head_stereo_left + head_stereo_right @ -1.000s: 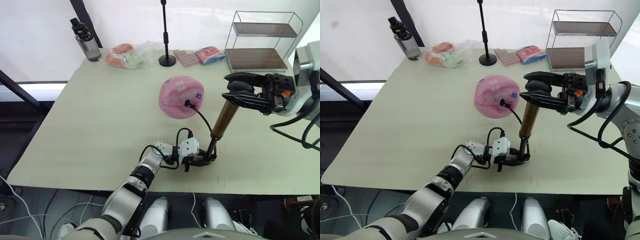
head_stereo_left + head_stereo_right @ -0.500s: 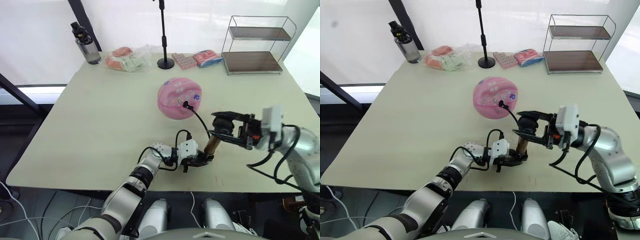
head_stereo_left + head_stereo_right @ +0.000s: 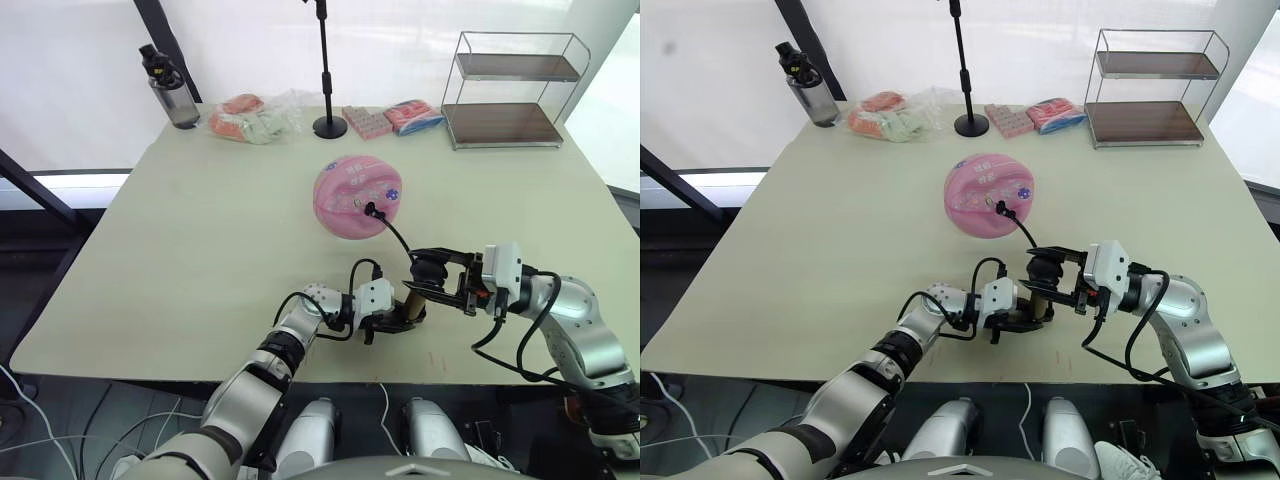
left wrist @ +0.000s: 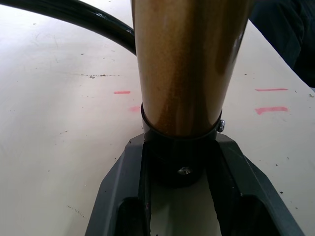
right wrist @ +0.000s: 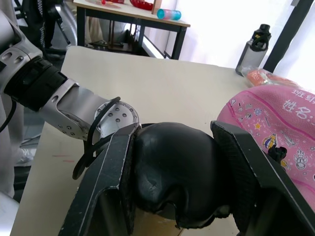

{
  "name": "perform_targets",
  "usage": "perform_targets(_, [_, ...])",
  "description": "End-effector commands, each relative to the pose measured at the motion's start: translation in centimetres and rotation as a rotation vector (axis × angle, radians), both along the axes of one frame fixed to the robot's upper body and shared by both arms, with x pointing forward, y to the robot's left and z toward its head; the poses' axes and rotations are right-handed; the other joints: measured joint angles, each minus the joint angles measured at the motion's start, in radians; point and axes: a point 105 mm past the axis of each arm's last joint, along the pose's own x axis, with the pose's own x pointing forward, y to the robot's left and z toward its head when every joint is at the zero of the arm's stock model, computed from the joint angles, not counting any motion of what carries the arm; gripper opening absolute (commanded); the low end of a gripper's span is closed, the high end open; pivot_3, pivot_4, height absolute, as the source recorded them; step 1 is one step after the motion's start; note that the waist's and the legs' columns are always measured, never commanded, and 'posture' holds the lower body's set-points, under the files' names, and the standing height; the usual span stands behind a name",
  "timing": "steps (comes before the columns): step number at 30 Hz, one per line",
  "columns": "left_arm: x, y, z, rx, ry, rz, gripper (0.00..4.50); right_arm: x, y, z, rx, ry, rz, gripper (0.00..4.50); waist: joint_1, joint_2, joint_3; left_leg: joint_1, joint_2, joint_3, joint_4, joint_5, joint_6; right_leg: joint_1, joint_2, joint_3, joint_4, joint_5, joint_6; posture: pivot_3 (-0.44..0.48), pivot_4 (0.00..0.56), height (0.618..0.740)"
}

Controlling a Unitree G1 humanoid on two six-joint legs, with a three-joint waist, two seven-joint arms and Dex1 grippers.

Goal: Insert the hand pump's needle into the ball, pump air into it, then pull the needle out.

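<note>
Trouble is most likely at the pump's foot, where the left claw (image 3: pixel 392 322) pins the black lower cap of the hand pump (image 4: pixel 184 73) against the bench (image 3: pixel 200 240); in the left wrist view its two fingers sit tight on either side of that cap, just below the gold barrel. If that hold slides or the base rocks during a stroke, the barrel could tip over, and I judge the grip low enough for this to be a real risk. Behind and slightly left of the pump, the ball (image 3: pixel 357 196) rests loose near the middle of the bench, with the black hose (image 3: pixel 398 240) arcing from the pump to the fitting of the needle (image 3: pixel 372 209) at its valve; nothing braces the ball, so a tug on the hose could roll it or pull the needle out early. Further right, the right claw (image 3: pixel 428 284) is closed on the black T-handle (image 5: pixel 172 172), which sits low against the barrel as if at the bottom of a stroke. Lifting the handle off-axis could bend the rod or drag the whole pump from the left claw.
</note>
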Motion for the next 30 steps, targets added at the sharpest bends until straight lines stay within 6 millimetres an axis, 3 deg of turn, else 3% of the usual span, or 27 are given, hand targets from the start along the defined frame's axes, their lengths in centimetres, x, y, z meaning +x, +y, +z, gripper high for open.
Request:
perform_targets(1, [0.7, 1.0, 0.1, 0.017, -0.017, 0.027, 1.07, 0.0, 0.1, 5.1, 0.069, -0.08, 0.033, 1.82, -0.001, 0.002, 0.003, -0.001, 0.0, 0.0, 0.0, 0.0, 0.0, -0.001, 0.0, 0.0, 0.0, 0.0, 0.0, 0.0, 0.15, 0.74])
perform_targets(3, [0.7, 1.0, 0.1, 0.022, -0.019, 0.029, 1.07, -0.1, 0.2, 7.5, 0.091, -0.106, 0.045, 1.82, 0.0, 0.005, 0.006, -0.003, 0.0, 0.0, 0.0, 0.0, 0.0, -0.003, 0.0, 0.001, 0.0, 0.0, 0.0, 0.0, 0.15, 0.74])
perform_targets(13, [1.0, 1.3, -0.2, 0.037, -0.03, 0.05, 1.07, -0.6, -0.6, 14.7, 0.129, -0.167, 0.065, 1.82, 0.005, 0.005, 0.006, -0.014, -0.001, 0.0, 0.0, 0.0, 0.0, -0.013, -0.005, 0.0, 0.0, 0.001, 0.0, 0.0, 0.15, 0.74])
perform_targets(20, [1.5, 1.3, 0.1, 0.032, -0.042, 0.073, 1.07, -1.0, -0.8, 18.4, 0.153, -0.229, 0.069, 1.82, 0.005, 0.006, 0.007, -0.018, -0.001, 0.0, 0.001, 0.0, 0.0, -0.018, -0.005, 0.0, 0.001, 0.002, -0.001, 0.0, 0.15, 0.74])
perform_targets(25, [1.3, 1.2, -0.2, 0.036, -0.032, 0.07, 1.07, -1.1, -0.8, 18.5, 0.122, -0.235, 0.061, 1.82, 0.005, 0.006, 0.007, -0.02, -0.001, 0.001, 0.0, 0.002, -0.003, -0.019, -0.005, 0.0, 0.0, 0.001, -0.001, 0.0, 0.15, 0.74])
perform_targets(30, [0.9, 0.7, -0.5, 0.034, -0.016, 0.063, 1.07, -0.7, -0.6, 15.7, 0.096, -0.163, 0.05, 1.82, 0.006, 0.006, 0.007, -0.021, -0.001, 0.001, 0.0, 0.002, -0.003, -0.021, -0.006, 0.0, 0.0, 0.001, -0.001, 0.0, 0.15, 0.74])
